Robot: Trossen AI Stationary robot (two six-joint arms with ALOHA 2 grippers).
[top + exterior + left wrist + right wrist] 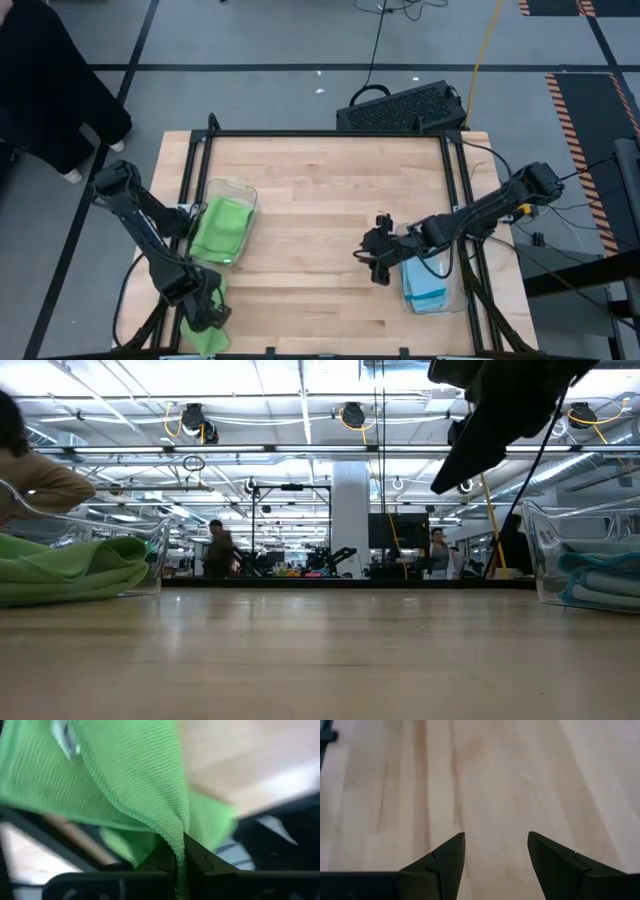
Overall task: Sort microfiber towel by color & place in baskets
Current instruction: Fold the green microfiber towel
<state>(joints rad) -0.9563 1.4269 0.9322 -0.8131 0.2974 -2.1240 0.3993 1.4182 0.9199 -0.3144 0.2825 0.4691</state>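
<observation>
Fingers of the left gripper (180, 862) were pinched shut on a fold of a lime green towel (135, 780), whose ribbed weave and small white tag (65, 737) filled the left wrist view. From above, this gripper (208, 312) sat at the table's near left corner, with the held green towel (205, 335) draped at the table edge just beside it. Close by, toward the table's middle, stood the left clear basket (243, 192), holding more green cloth (220, 230); the low view showed that basket (150, 535) with the green cloth (75, 565) heaped inside. On the right side, the right clear basket (460, 290) held folded light blue towels (425, 285), seen in the low view as blue layers (600, 575) behind the bin's wall (535, 550). The right gripper (380, 255) hovered over bare wood just beside that basket, its jaws apart and holding nothing; its two dark fingers (445, 865) framed only the table's planks (495, 780). A black perforated crate (400, 108) lay beyond the table's far edge.
</observation>
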